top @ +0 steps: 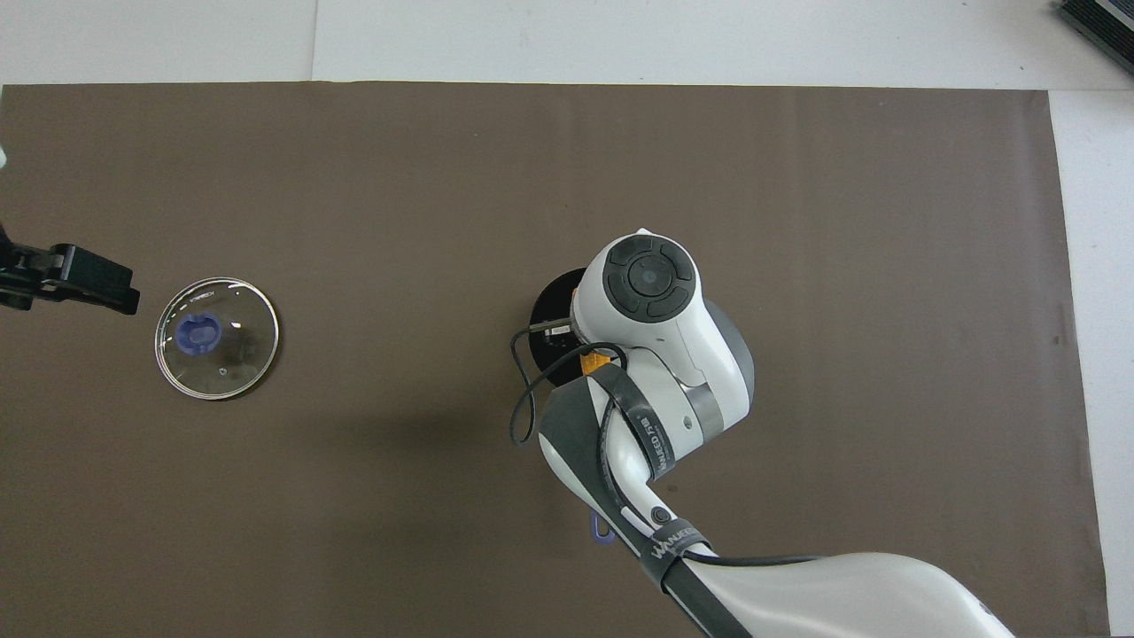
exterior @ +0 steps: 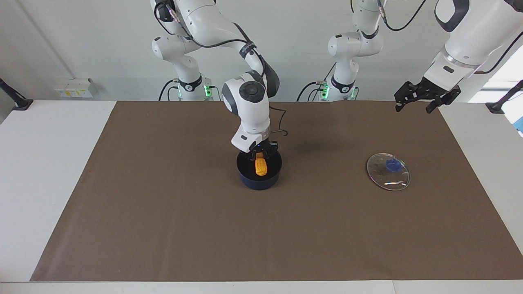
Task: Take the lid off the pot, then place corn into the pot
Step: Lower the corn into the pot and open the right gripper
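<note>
I see a white counter [exterior: 49,163] with a large brown mat [exterior: 261,228] that covers most of it and fills the middle of the frame. In the upper left of the facing view, a small white box with yellow marks [exterior: 73,87] sits against the pale wall [exterior: 102,49]. Two black clamp posts stand on the counter's edges, one at the far left [exterior: 14,100] and one at the far right [exterior: 504,100]. In the overhead view, I notice a dark ribbed object [top: 1099,19] in the upper right corner.
</note>
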### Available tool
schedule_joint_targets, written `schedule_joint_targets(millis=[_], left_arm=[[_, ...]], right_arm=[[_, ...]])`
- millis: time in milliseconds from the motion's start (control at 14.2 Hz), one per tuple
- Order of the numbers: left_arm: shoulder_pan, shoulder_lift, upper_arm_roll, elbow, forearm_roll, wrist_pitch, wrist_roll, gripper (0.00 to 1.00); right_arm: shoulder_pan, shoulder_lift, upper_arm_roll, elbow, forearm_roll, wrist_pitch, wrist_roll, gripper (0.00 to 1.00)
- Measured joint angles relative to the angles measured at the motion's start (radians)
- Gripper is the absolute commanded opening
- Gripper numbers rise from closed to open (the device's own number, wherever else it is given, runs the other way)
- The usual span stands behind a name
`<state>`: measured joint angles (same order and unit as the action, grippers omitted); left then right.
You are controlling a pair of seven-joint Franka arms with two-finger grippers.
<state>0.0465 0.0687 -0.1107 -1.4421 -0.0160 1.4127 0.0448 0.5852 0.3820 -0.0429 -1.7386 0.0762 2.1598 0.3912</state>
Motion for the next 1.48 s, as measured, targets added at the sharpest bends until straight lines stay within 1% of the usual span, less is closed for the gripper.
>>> schedule_joint_targets(millis=[281,633,703,773,843,914,1195,1476], left_arm=[[0.001,0.000,0.005,0.000,-0.001,-0.001,0.000,1.00],[0.001,0.000,0.007,0.000,-0.001,-0.001,0.000,1.00],[0.001,0.000,0.007,0.000,-0.001,-0.001,0.000,1.00],[0.001,0.000,0.007,0.000,-0.001,-0.001,0.000,1.00],[0.001,0.000,0.007,0.000,-0.001,-0.001,0.000,1.00],[0.001,0.000,0.007,0.000,-0.001,-0.001,0.000,1.00],[0.001,0.000,0.007,0.000,-0.001,-0.001,0.000,1.00],[0.001,0.000,0.007,0.000,-0.001,-0.002,0.000,1.00]], right_arm=[[0.001,0.025,0.000,-0.002,0.000,0.011,-0.029,0.00],[0.001,0.035,0.000,-0.006,0.000,0.017,-0.043,0.00],[0.001,0.035,0.000,-0.008,0.000,0.017,-0.044,0.24],[0.001,0.035,0.000,-0.011,0.000,0.017,-0.045,0.44],[0.001,0.035,0.000,-0.014,0.000,0.017,-0.045,0.76],[0.001,0.035,0.000,-0.015,0.000,0.017,-0.046,1.00],[0.000,0.035,0.000,-0.013,0.000,0.019,-0.046,1.00],[-0.009,0.027,-0.010,0.011,0.000,0.020,-0.046,1.00]])
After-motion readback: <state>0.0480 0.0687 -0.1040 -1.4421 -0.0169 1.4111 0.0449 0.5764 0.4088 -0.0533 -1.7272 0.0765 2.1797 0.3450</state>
